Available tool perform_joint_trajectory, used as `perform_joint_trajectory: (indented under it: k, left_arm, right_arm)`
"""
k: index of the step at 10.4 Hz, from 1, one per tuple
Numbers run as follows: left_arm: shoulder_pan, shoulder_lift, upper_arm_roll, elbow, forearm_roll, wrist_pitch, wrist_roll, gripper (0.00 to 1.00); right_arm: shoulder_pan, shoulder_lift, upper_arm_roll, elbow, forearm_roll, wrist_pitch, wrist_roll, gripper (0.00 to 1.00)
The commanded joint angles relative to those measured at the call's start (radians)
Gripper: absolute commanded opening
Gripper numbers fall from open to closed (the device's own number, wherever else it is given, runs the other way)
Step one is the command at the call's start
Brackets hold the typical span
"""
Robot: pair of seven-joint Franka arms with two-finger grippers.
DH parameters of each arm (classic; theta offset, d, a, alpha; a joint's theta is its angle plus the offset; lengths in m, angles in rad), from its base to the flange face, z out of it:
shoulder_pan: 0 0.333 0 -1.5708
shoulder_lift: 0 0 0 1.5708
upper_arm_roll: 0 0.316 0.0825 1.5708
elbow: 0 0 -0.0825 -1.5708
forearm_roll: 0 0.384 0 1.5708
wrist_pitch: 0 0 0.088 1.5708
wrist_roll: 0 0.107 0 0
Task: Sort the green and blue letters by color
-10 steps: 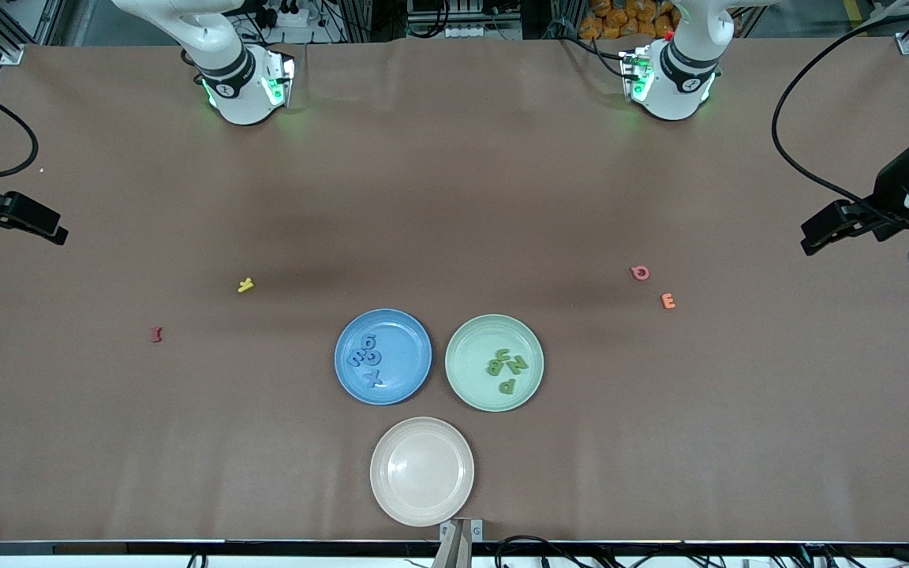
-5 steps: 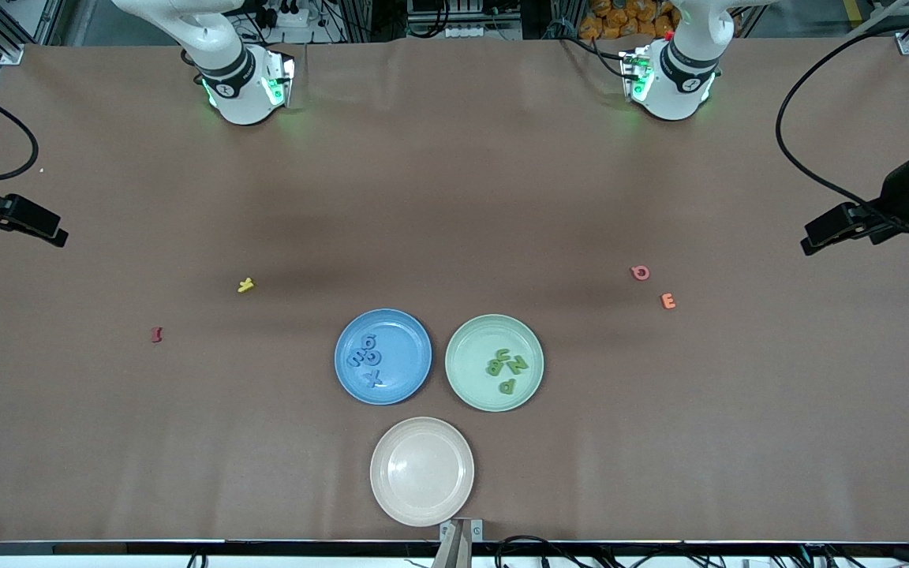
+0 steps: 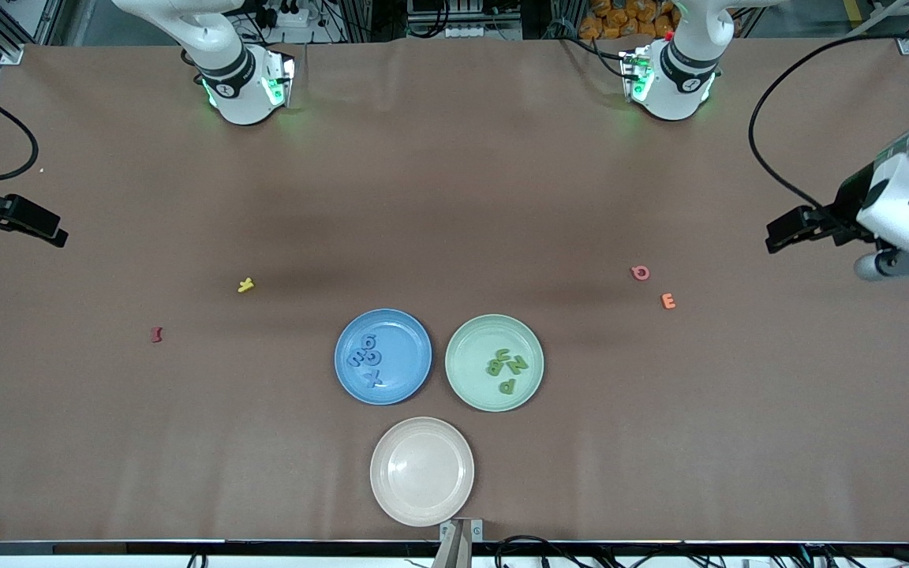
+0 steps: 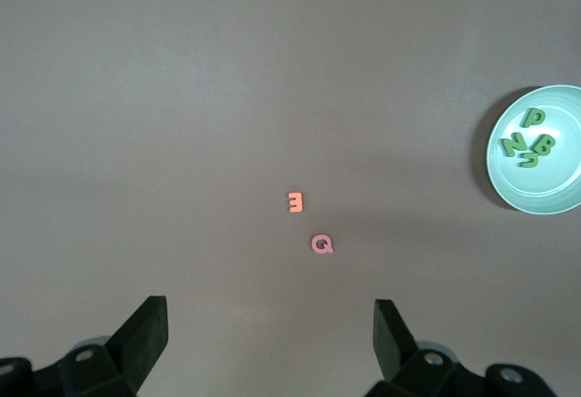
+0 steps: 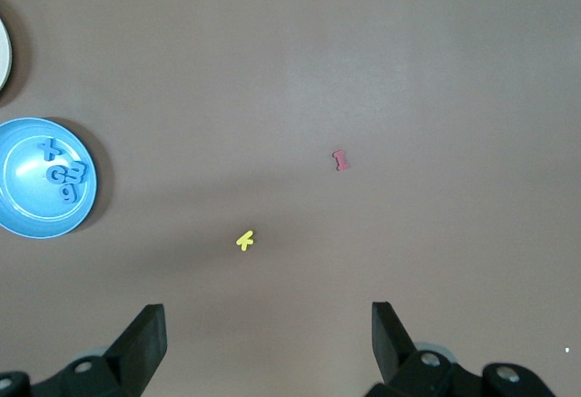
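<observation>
Four blue letters (image 3: 368,360) lie in the blue plate (image 3: 409,338); they also show in the right wrist view (image 5: 62,172). Four green letters (image 3: 506,368) lie in the green plate (image 3: 470,344); they also show in the left wrist view (image 4: 527,142). My left gripper (image 3: 776,237) is open and empty, up over bare table at the left arm's end; its jaws (image 4: 270,324) stand wide apart. My right gripper (image 3: 58,233) is open and empty, waiting over the right arm's end of the table (image 5: 268,324).
An empty beige plate (image 3: 454,454) sits nearer the front camera than the two plates. A pink Q (image 3: 640,273) and orange E (image 3: 667,300) lie toward the left arm's end. A yellow Y (image 3: 245,285) and dark red letter (image 3: 157,334) lie toward the right arm's end.
My left arm has swung in over the table from its end, toward the pink Q and orange E. The right arm and all letters have not moved.
</observation>
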Motion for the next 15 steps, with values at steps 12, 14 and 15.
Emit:
perform_joint_trajectory:
  k: [12,14,15]
  left_arm:
    - [0.02,-0.095,0.015,-0.059,0.005,0.004,0.025,1.0]
    - [0.021,-0.098,0.015,-0.059,0.003,0.004,0.025,1.0]
    - [0.02,-0.098,0.015,-0.059,0.005,0.002,0.025,1.0]
  right_arm:
    - [-0.02,0.004,0.014,0.003,0.016,0.01,-0.011,1.0]
    - [-0.019,0.007,0.014,0.003,0.016,0.013,-0.011,1.0]
    - [-0.019,0.007,0.014,0.003,0.016,0.015,-0.011,1.0]
